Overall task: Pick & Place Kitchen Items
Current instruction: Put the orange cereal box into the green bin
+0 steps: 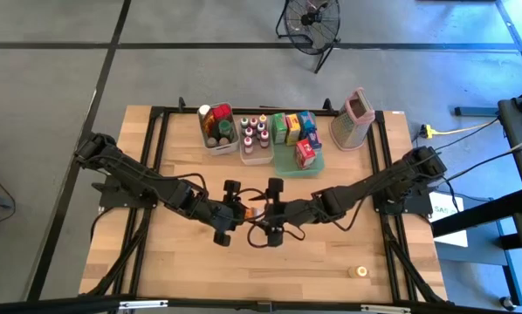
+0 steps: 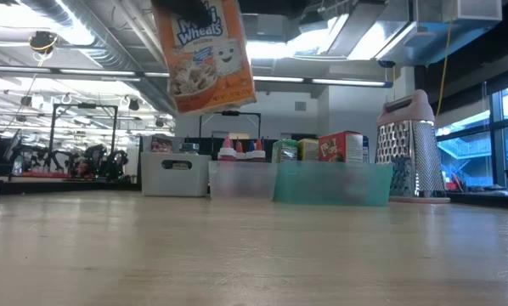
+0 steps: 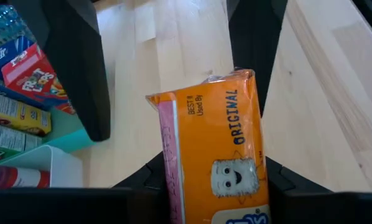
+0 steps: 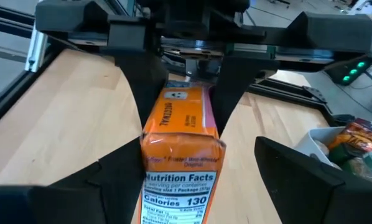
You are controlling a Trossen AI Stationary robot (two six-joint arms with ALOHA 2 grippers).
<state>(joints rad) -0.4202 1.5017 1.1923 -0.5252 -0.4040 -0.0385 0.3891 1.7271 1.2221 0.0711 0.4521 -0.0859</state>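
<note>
An orange cereal box (image 2: 207, 55) hangs high over the middle of the table, tilted. My left gripper (image 4: 186, 93) is shut on its one end. My right gripper (image 4: 198, 186) faces it from the table's right side and is open. Its fingers stand on either side of the box's other end (image 4: 183, 155); I cannot tell whether one touches it. In the high view the two grippers, left (image 1: 242, 209) and right (image 1: 265, 214), meet at the table's centre. Other kitchen items stand in a white bin (image 1: 217, 129), a clear bin (image 1: 255, 139) and a green tray (image 1: 298, 146) at the far edge. My left gripper pinches the cereal box between its two fingers, on two opposite faces near one end (image 3: 260, 168). The fingers slant downward from the table's left side and run along the box. The box juts out beyond the fingertips, tilted and lifted clear of the table.
A metal box grater (image 1: 353, 120) with a pink top stands at the far right, beside the green tray. A small round item (image 1: 360, 271) lies near the front right corner. Bare wood (image 1: 200, 270) stretches between the arms and the near edge.
</note>
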